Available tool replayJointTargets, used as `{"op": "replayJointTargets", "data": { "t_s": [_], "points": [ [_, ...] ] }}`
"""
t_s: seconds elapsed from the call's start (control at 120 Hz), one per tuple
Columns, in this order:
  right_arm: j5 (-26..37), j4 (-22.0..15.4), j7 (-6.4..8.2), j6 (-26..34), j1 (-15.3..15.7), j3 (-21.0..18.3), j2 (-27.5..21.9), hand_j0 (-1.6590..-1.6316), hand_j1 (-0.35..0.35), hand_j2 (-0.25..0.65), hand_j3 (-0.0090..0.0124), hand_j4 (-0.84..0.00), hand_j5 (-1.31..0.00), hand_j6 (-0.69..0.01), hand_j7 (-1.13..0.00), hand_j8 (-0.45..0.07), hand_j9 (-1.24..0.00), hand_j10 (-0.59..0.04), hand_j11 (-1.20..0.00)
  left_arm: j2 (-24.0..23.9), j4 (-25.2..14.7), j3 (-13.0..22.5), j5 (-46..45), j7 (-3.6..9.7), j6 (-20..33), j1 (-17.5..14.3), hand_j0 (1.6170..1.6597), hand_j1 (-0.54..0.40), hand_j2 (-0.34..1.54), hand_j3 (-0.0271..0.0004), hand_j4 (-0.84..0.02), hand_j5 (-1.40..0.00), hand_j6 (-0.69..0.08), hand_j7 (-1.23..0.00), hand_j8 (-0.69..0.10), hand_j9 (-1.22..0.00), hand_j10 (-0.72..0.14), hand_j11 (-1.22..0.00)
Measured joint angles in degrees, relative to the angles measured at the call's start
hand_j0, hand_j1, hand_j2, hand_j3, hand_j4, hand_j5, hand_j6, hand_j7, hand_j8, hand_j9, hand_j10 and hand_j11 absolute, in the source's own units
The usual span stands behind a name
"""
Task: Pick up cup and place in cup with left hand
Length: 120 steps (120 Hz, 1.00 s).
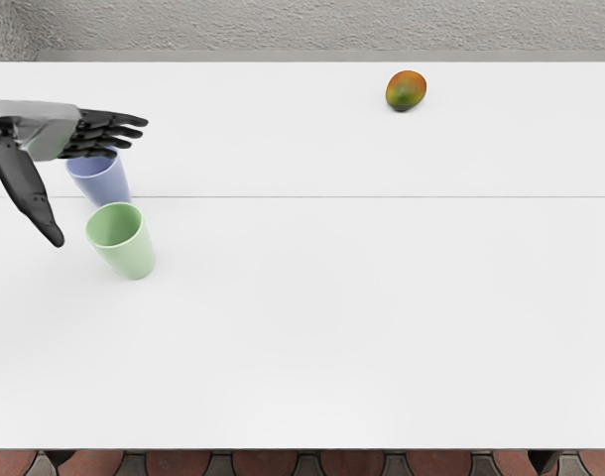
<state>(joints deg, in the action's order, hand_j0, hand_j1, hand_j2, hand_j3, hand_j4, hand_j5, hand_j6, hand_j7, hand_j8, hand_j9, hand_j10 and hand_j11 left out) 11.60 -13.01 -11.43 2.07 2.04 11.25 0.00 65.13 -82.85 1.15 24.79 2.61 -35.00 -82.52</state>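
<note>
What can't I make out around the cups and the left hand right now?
Head view:
- Blue cup: rim and inside partly hidden by the left hand.
- Blue cup's foot: partly behind the green cup.
- Left hand's arm: cut off by the left edge.

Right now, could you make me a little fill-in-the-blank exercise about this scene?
The left hand is open, holding ____.
Of the green cup and the blue cup, the one partly hidden by the hand is ____.
The reddish-green fruit lies in the picture's left or right half: ____.
The tabletop is coloured ____.

Missing words: nothing; blue; right; white.
</note>
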Motion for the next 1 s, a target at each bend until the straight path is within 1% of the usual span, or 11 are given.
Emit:
{"op": "replayJointTargets", "data": {
  "t_s": [0.108, 0.142, 0.183, 0.242, 0.3, 0.375, 0.433, 0.492, 0.575, 0.692, 1.0],
  "points": [
    [0.0, 0.0, -0.11, 0.0, 0.0, 0.0, 0.0, -1.6581, -0.311, -0.006, 0.0, -0.031, -0.04, -0.031, -0.04, -0.031, -0.04, -0.031, -0.04, -0.3, -0.1, -0.4, -0.3, 0.04, 0.0, 0.1, 1.658, 0.349, 0.0, 0.0, -0.006, 0.0, -0.007, 0.0, -0.006, 0.0, -0.005, 0.0],
    [0.0, 0.0, -0.12, 0.0, -0.1, 0.0, 0.0, -1.6581, -0.311, -0.006, 0.0, -0.031, -0.04, -0.031, -0.04, -0.031, -0.04, -0.031, -0.04, -2.7, 0.1, -0.5, -0.3, 0.9, 0.0, -0.2, 1.658, 0.349, 0.0, 0.0, -0.005, 0.0, -0.006, 0.0, -0.006, 0.0, -0.005, 0.0],
    [0.0, 0.0, -0.05, 0.0, -0.2, 0.0, 0.0, -1.6581, -0.311, -0.006, 0.0, -0.031, -0.04, -0.031, -0.04, -0.031, -0.04, -0.031, -0.04, -6.0, 0.4, -0.6, -0.3, 4.42, 0.0, -0.5, 1.658, 0.349, 0.0, 0.0, -0.005, 0.0, -0.006, 0.0, -0.006, 0.0, -0.004, 0.0],
    [0.0, 0.0, 0.01, 0.0, -0.3, 0.0, 0.0, -1.6581, -0.312, -0.006, 0.0, -0.031, -0.04, -0.031, -0.04, -0.031, -0.04, -0.031, -0.04, -9.1, 0.6, -0.8, 0.6, 10.85, 0.0, -1.1, 1.658, 0.349, 0.0, 0.0, -0.005, 0.0, -0.006, 0.0, -0.006, 0.0, -0.004, 0.0],
    [0.0, 0.0, 0.08, 0.0, -0.4, 0.0, 0.0, -1.6581, -0.312, -0.006, 0.0, -0.031, -0.04, -0.031, -0.04, -0.031, -0.04, -0.031, -0.04, -12.0, 0.5, -0.9, 3.2, 15.53, 0.0, -2.4, 1.658, 0.349, 0.0, 0.0, -0.004, 0.0, -0.005, 0.0, -0.005, 0.0, -0.004, 0.0],
    [0.0, 0.0, 0.13, 0.0, -0.5, 0.0, 0.0, -1.6581, -0.311, -0.006, 0.0, -0.031, -0.04, -0.031, -0.04, -0.031, -0.04, -0.031, -0.04, -16.1, 0.3, -0.9, 7.5, 22.56, 0.0, -3.4, 1.658, 0.349, 0.0, 0.0, -0.004, 0.0, -0.005, 0.0, -0.005, 0.0, -0.004, 0.0],
    [0.0, 0.0, 0.15, 0.0, -0.5, 0.0, 0.0, -1.6581, -0.311, -0.006, 0.0, -0.031, -0.04, -0.031, -0.04, -0.031, -0.04, -0.031, -0.04, -17.1, -0.3, -1.0, 10.5, 26.66, 0.5, -3.5, 1.658, 0.349, 0.0, 0.0, -0.004, 0.0, -0.005, 0.0, -0.005, 0.0, -0.003, 0.0],
    [0.0, 0.0, 0.16, 0.0, -0.5, 0.0, 0.0, -1.6581, -0.311, -0.006, 0.0, -0.031, -0.04, -0.031, -0.04, -0.031, -0.04, -0.031, -0.04, -17.3, -2.4, -1.0, 15.4, 29.12, 3.8, -3.5, 1.658, 0.349, 0.0, 0.0, -0.004, 0.0, -0.005, 0.0, -0.005, 0.0, -0.003, 0.0],
    [0.0, 0.0, 0.17, 0.0, -0.5, -0.1, 0.0, -1.6581, -0.311, -0.006, 0.0, -0.031, -0.04, -0.031, -0.04, -0.032, -0.04, -0.031, -0.04, -17.1, -6.2, -0.9, 21.9, 30.92, 10.5, -2.1, 1.658, 0.349, 0.0, 0.0, -0.004, 0.0, -0.005, 0.0, -0.004, 0.0, -0.003, 0.0],
    [0.0, 0.0, 0.17, 0.0, -0.5, -0.1, 0.0, -1.6581, -0.311, -0.006, 0.0, -0.031, -0.04, -0.031, -0.04, -0.031, -0.04, -0.031, -0.04, -16.4, -10.6, -0.7, 27.9, 31.91, 18.4, 2.3, 1.658, 0.349, 0.0, 0.0, -0.004, 0.0, -0.005, 0.0, -0.005, 0.0, -0.004, 0.0],
    [0.0, 0.0, 0.14, 0.0, -0.5, 0.0, 0.0, -1.6581, -0.311, -0.006, 0.0, -0.031, -0.04, -0.031, -0.04, -0.031, -0.04, -0.031, -0.04, -16.5, -13.9, -0.6, 35.8, 32.37, 24.4, 6.9, 1.658, 0.349, 0.0, 0.0, -0.005, 0.0, -0.006, 0.0, -0.006, 0.0, -0.004, 0.0]
  ]
}}
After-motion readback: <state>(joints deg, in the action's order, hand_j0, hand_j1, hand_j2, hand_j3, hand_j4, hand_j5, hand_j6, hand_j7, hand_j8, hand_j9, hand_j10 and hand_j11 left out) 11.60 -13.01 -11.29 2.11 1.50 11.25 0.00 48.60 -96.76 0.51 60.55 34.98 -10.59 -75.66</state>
